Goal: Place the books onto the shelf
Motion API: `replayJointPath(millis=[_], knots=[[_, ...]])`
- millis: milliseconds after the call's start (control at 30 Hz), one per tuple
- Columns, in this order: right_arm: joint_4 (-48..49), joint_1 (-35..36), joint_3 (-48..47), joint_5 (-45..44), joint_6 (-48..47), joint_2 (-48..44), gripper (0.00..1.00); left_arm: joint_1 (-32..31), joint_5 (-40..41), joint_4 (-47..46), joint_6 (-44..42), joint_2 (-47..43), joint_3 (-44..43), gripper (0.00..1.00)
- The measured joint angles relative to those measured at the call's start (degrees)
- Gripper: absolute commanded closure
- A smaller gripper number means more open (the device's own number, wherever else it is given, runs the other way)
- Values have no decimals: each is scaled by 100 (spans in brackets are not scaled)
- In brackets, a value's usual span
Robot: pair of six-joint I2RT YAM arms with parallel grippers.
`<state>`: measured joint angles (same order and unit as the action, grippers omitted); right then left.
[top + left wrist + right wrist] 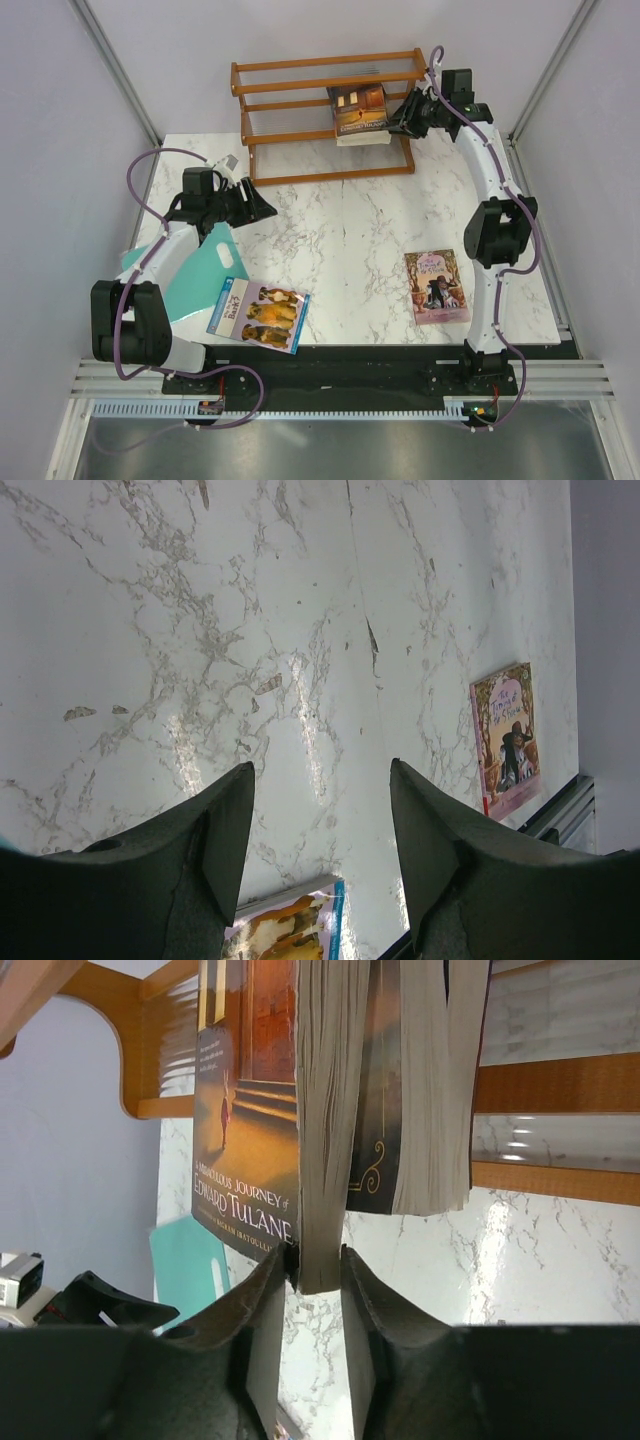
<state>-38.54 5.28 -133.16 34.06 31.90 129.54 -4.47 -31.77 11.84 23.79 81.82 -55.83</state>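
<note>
Marble table (350,220) holds the pink book (437,287) and dog-cover book (259,314) unshelved; my left gripper (320,775) gapes empty, right gripper (315,1256) flanks the shelved brown-orange book (250,1090), grip unclear.

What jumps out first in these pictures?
The right gripper pinching a brown-orange book by its pages at the wooden shelf, far back. Next, two bright books lying flat near the front: a pink book on the right, a dog book on the left.

On the right end of the shelf (330,174) rest stacked books (360,112). Well before the shelf lie a dog-cover book (258,314) front-left, another paperback (436,286) front-right, and a cutting board (195,275) farthest left.
</note>
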Motion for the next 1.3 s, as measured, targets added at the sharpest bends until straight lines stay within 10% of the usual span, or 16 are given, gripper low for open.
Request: replayJointPath(millis=[633,867,1300], knots=[[758,13,1961,-566,87,-1309,39,0,-33,-9,2,0,68,37],[1185,140,2830,-623,94,-2170,100,0,-46,-31,4,0,79,37],[914,946,2131,-1419,-136,-1530,100,0,-131,-42,4,0,94,37]])
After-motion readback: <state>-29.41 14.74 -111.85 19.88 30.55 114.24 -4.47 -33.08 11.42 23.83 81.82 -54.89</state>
